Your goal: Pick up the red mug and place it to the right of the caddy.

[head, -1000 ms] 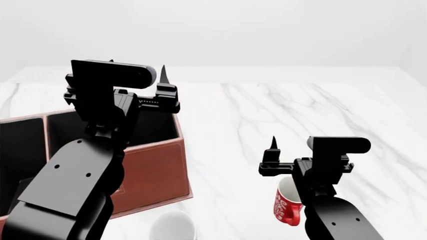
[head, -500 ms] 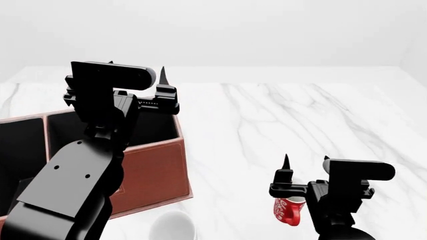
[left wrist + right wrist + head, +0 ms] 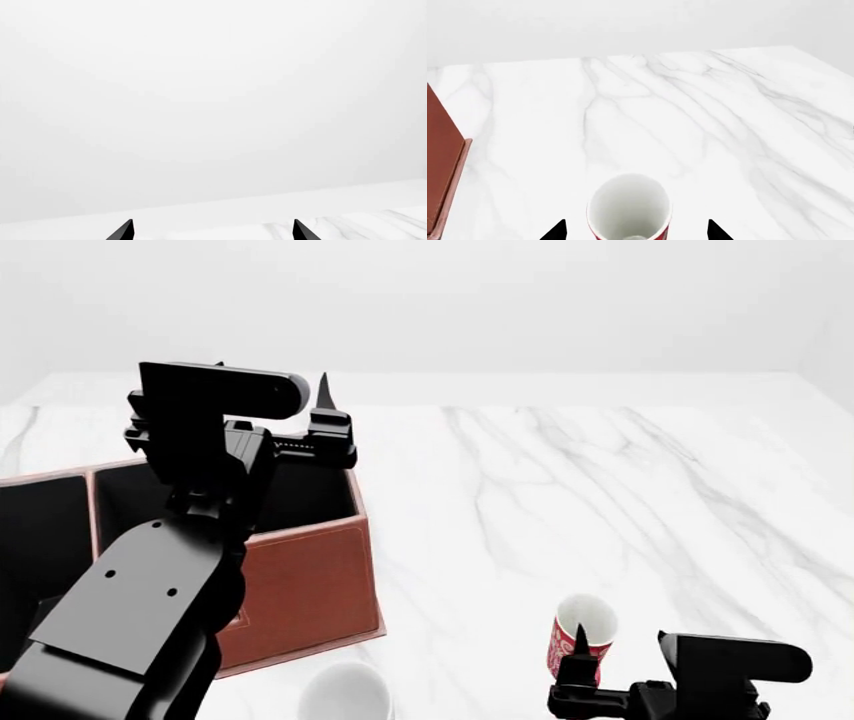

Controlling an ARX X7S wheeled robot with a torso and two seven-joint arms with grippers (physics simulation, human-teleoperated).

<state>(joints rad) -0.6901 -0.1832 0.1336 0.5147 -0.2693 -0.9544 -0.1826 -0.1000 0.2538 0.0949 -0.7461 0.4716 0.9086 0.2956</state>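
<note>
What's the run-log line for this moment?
right gripper: open, backed off from red mug | mug: upright on table, ungrasped | left gripper: open, idle above caddy

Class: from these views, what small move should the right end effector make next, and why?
Probably ease back a little more, staying open. In the wrist view the right end effector is open, its fingertips short of the upright red mug and not gripping it.
</note>
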